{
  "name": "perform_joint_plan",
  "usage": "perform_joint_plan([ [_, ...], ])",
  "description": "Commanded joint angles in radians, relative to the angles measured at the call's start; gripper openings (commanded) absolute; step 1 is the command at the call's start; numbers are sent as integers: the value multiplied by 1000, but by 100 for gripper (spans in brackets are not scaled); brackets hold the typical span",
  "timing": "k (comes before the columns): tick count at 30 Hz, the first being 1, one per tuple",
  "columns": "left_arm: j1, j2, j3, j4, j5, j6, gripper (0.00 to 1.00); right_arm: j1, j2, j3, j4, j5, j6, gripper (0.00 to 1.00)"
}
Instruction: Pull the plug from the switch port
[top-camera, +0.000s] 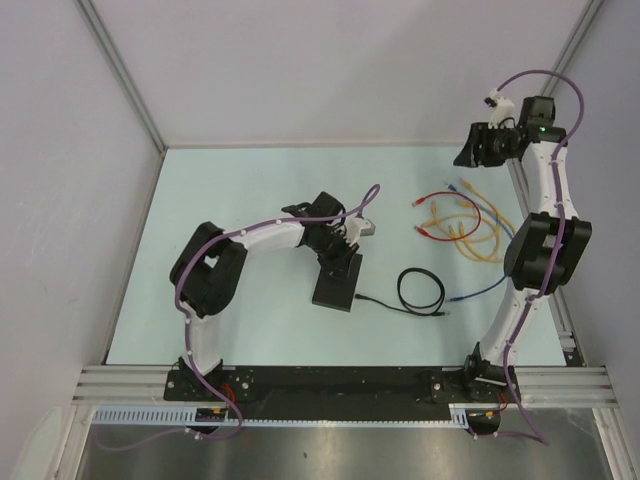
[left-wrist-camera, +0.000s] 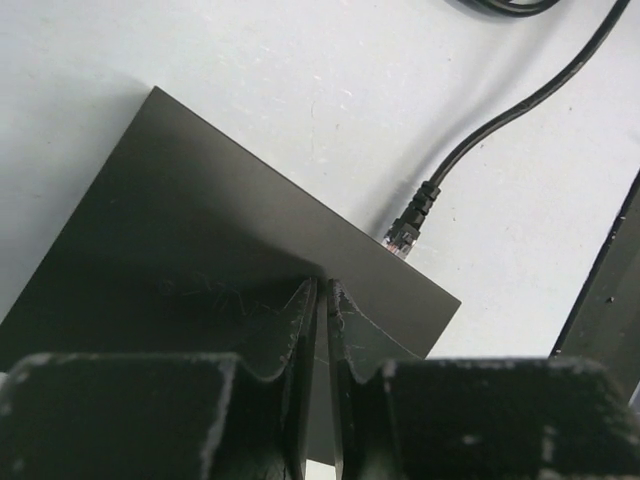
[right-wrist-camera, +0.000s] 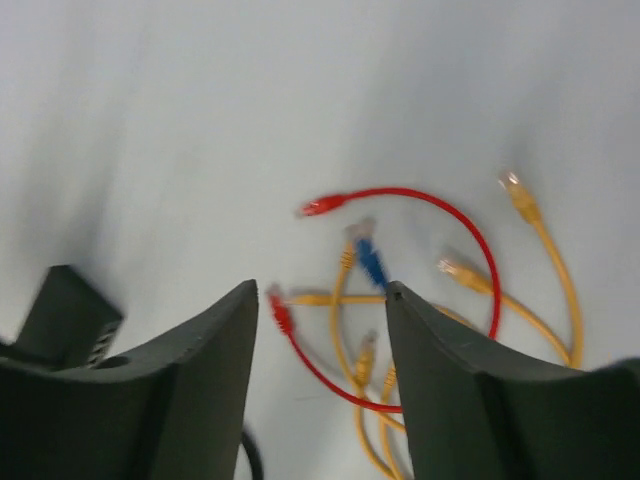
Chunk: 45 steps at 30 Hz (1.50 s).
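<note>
The switch is a flat matte-black box lying near the table's middle. It fills about half of the left wrist view. The plug, black with a clear tip, sits at the switch's right edge, seemingly in a port. Its black cable runs away to a coil. My left gripper is shut and empty, with its fingertips low over the switch's top, just back from the plug. My right gripper is open and empty, raised at the back right, far from the switch.
A loose tangle of red, yellow and blue patch cables lies right of the middle. It shows below the open right fingers, with the red loop and a blue plug. An aluminium rail runs along the table's right edge.
</note>
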Motion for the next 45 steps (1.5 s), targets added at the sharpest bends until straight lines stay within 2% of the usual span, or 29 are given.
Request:
perform_joint_plan([
  [1,-3,-17,4,-23,-78,29,15,76,-26,88,74,400,21,73],
  [3,-2,-63,-6,-23,-88,22,17,126,-87,79,125,607,131,99],
  [4,-5,-82,1,-38,-97,15,18,134,-102,76,127,748,167,100],
  [5,-3,-105,22,-41,-112,9,20,137,-116,80,98,740,175,100],
  [9,3,-253,105,-78,-178,-6,29,151,-230,22,47,595,167,100],
  [12,21,-336,124,-80,-232,-8,38,168,-284,28,-45,335,127,100],
  [14,35,-367,75,-62,-250,4,40,195,-326,4,-93,192,78,100],
  [15,44,-399,43,-40,-261,6,41,200,-345,-69,-90,135,80,100],
  [17,60,-425,-84,35,-282,-35,43,273,-434,-184,-36,81,103,100],
  [19,83,-447,-196,63,-237,-48,44,304,-497,-349,5,0,130,100],
  [22,86,-462,-317,127,-267,-81,45,343,-596,-506,16,-16,167,100],
  [26,109,-468,-388,150,-298,-198,43,295,-695,-639,15,2,202,100],
  [29,120,-465,-411,147,-368,-187,39,237,-707,-700,27,-47,257,100],
  [33,127,-413,-405,107,-306,-115,29,134,-719,-760,44,-68,310,99],
  [39,120,-369,-450,130,-157,-78,19,71,-721,-794,41,-79,337,99],
  [45,74,-317,-439,130,38,-40,18,62,-707,-811,50,-73,347,99],
])
